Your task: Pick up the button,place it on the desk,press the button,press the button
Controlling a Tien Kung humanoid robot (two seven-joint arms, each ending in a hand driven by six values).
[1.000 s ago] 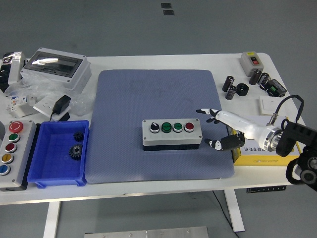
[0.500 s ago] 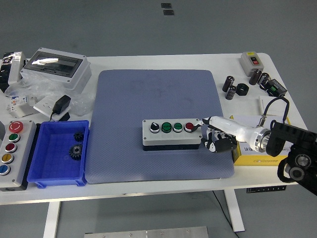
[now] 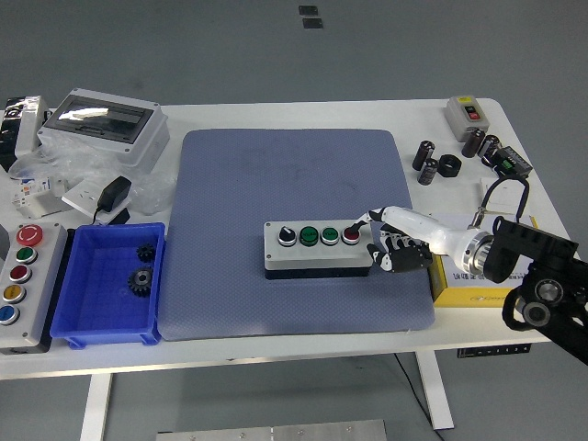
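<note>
Button box (image 3: 318, 247) sits mid-frame on the blue mat (image 3: 276, 184), so it's press time: right hand (image 3: 393, 241), index out, others curled, needs a push down on the red button (image 3: 351, 235).

Blue bin (image 3: 69, 317): we see two black gears (image 3: 141, 266) inside it.
Far right: we count black cylinders (image 3: 426, 162) near a small switch box (image 3: 466, 113).

We have only 1 view, from a head camera set high on our side of the white surface (image 3: 276, 118), facing forward and down. The near edge runs along the bottom, grey floor fills the top, and nearly the whole top fits in frame, so we stand well back.
</note>
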